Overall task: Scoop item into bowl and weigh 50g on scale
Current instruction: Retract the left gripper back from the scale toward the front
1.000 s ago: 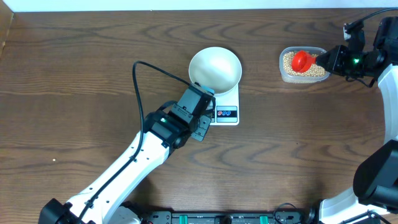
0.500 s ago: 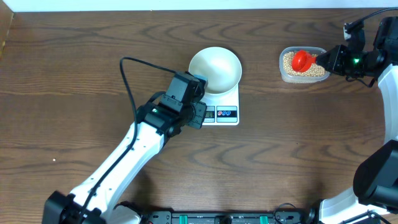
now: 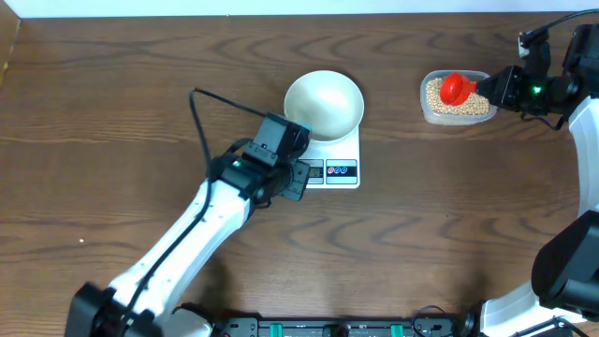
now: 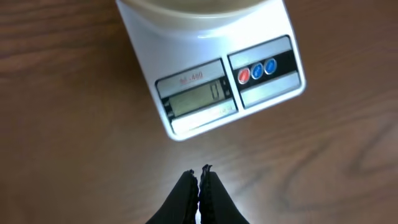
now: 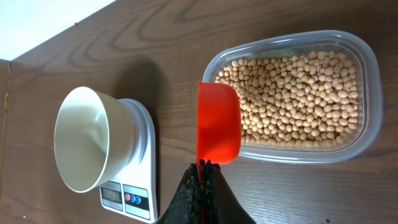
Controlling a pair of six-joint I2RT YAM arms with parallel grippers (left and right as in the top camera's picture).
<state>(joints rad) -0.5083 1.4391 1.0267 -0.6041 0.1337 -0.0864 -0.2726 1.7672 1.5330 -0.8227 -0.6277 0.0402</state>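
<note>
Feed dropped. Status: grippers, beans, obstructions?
Left gripper shut, empty, beside white digital scale. Right gripper shut on red scoop over clear tub of beige beans. Round white bowl empty on scale. Nothing blocking.

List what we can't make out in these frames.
- Overhead: reading on the scale, partly under the left arm, digits too small.
- Overhead: left claw, hidden under its own wrist.
- Left wrist: inside of the bowl, cut off by the top edge.
- Right wrist: what the red scoop holds; only its outer side shows.
</note>
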